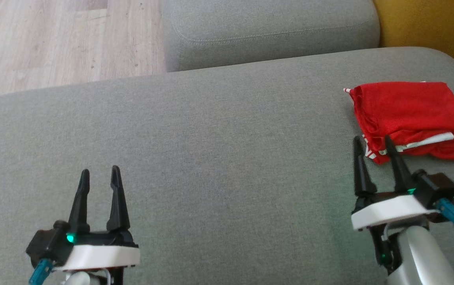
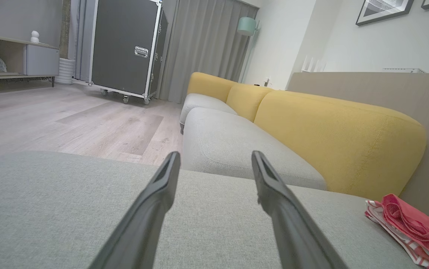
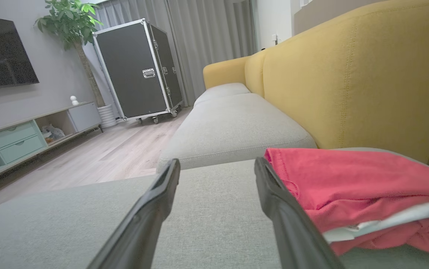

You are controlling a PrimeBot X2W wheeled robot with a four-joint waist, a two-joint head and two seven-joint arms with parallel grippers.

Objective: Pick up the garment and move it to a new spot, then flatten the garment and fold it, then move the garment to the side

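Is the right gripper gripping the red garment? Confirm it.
No: the right gripper is open with only grey cushion between its fingers; the red garment lies beside it.

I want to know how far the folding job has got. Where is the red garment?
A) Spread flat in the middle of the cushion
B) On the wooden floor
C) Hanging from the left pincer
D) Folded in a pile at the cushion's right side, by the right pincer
D: the red garment lies folded in layers on the grey cushion, right beside the open, empty right pincer.
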